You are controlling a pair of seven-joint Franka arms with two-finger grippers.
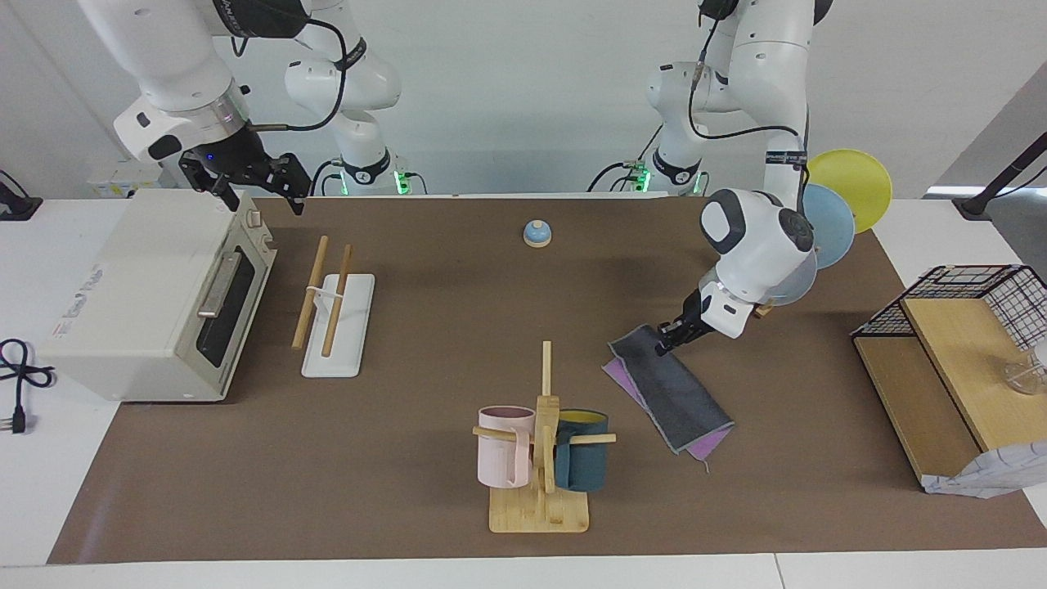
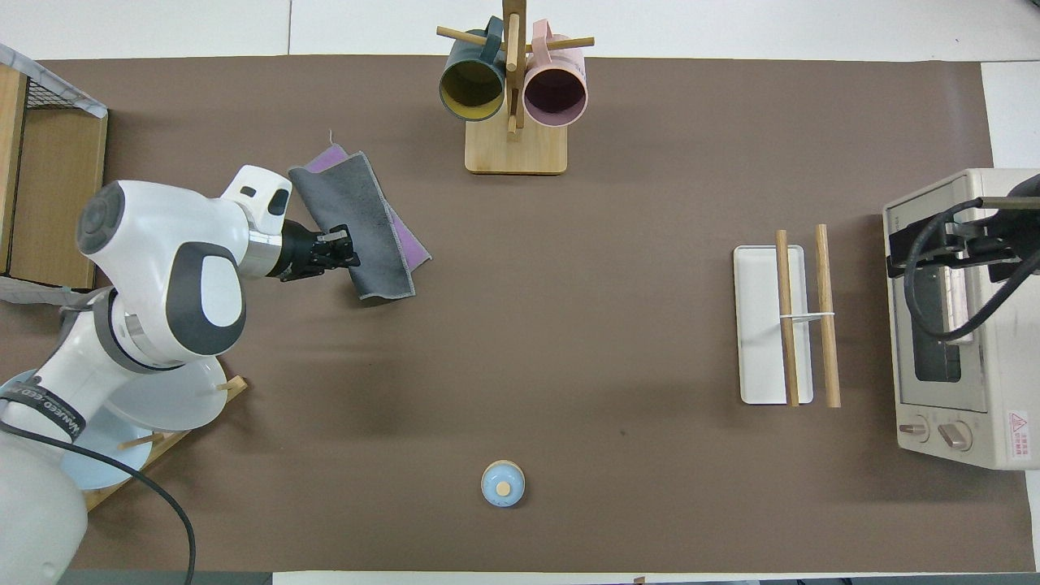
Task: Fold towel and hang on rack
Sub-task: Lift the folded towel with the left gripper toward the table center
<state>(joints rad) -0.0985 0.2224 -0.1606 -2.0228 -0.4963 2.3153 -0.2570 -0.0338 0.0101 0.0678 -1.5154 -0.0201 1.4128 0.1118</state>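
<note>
The towel [image 1: 676,394] [image 2: 358,221] lies folded on the brown mat, dark grey face up with purple edges peeking out, beside the mug tree toward the left arm's end of the table. My left gripper [image 1: 662,347] [image 2: 348,248] is shut on the towel's edge nearest the robots, and that edge is raised slightly off the mat. The rack [image 1: 330,304] [image 2: 799,318], two wooden rods on a white base, stands bare in front of the oven at the right arm's end. My right gripper [image 1: 260,200] [image 2: 895,245] waits open over the oven's top edge.
A bamboo mug tree [image 1: 540,458] [image 2: 513,89] with a pink and a blue mug stands farthest from the robots. A small blue bell [image 1: 536,234] [image 2: 503,484] sits near them. A toaster oven [image 1: 151,294], a plate stand [image 1: 826,221] and a wooden shelf [image 1: 941,384] flank the mat.
</note>
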